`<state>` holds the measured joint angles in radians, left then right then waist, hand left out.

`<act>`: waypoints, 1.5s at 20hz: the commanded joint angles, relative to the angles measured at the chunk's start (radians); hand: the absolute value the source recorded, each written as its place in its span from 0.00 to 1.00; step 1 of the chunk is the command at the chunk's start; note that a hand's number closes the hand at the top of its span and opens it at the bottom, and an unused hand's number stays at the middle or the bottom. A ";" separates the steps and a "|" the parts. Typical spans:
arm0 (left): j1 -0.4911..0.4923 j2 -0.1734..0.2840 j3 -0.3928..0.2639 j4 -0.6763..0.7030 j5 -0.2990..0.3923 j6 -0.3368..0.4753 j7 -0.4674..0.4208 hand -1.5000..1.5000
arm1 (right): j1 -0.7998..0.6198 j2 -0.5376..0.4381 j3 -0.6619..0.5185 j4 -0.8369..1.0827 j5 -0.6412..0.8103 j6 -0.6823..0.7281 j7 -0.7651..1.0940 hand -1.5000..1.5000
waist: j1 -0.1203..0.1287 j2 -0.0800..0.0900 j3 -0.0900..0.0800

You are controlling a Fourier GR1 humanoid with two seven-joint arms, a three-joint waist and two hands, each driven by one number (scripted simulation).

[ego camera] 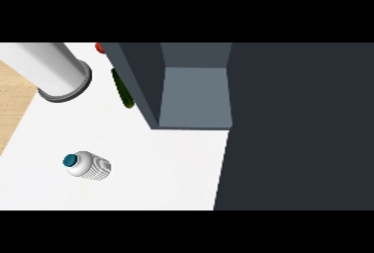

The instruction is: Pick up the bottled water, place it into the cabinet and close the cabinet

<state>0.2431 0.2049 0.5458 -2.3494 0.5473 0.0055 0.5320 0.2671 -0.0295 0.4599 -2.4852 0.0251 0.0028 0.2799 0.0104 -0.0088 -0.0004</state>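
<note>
Looking straight down on a white surface (146, 148). Water bottle (87, 165) lying on its side toward the near left part of that surface, teal cap pointing left, ribbed white body behind it, nothing touching it. Well apart from the cabinet (194, 94), which sits at the far side with its door (300, 128) swung open, a big dark panel running down the whole right side of the view. Inside the cabinet, a pale grey-blue floor showing between dark walls, with no bottle in there. Just beside the cabinet's left wall, a slim green thing (122, 89) lying along it, too hidden to name. At the cabinet's far left corner, a small red thing (99, 47), mostly cut off. Over at the far left corner of the surface, a thick grey-white cylinder (55, 69) with a dark ring at its end, coming in at a slant; can't tell what it belongs to. A strip of light wood (13, 99) past the surface's left edge. No robot hand in view on either side, so cannot tell whether fingers are apart, together or clamped on anything. Bottle ungrasped, out on the surface.
</note>
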 commanded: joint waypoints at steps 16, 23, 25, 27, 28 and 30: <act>-0.030 -0.012 0.046 0.060 0.024 -0.124 -0.011 0.00 | 0.022 -0.056 0.234 -0.111 0.248 -0.145 0.051 0.00 | -0.021 0.003 -0.001; -0.012 -0.094 -0.034 0.143 -0.117 -0.204 -0.129 0.00 | -0.010 -0.115 0.153 -0.108 0.167 -0.142 0.035 0.00 | -0.019 0.006 0.000; -0.055 -0.082 -0.038 0.187 -0.127 -0.180 -0.122 0.00 | -0.053 -0.110 0.139 -0.116 0.179 -0.168 0.092 0.00 | -0.019 0.007 -0.001; -0.026 -0.136 -0.075 0.236 -0.201 -0.209 -0.200 0.00 | -0.094 -0.089 0.142 -0.061 0.172 -0.181 0.064 0.00 | -0.015 0.008 -0.001; -0.022 -0.142 -0.074 0.205 -0.187 -0.197 -0.187 0.00 | -0.086 -0.112 0.157 -0.168 0.186 -0.193 0.171 0.00 | -0.017 0.006 -0.001; -0.039 -0.157 -0.088 0.307 -0.251 -0.219 -0.280 0.00 | -0.014 -0.146 0.155 -0.075 0.152 -0.172 0.002 0.00 | -0.021 0.007 0.000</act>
<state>0.1954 0.0890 0.4861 -2.1163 0.3694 -0.1889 0.3443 0.2022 -0.1266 0.6092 -2.4836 0.0908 -0.1785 0.2995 -0.0096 -0.0020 -0.0010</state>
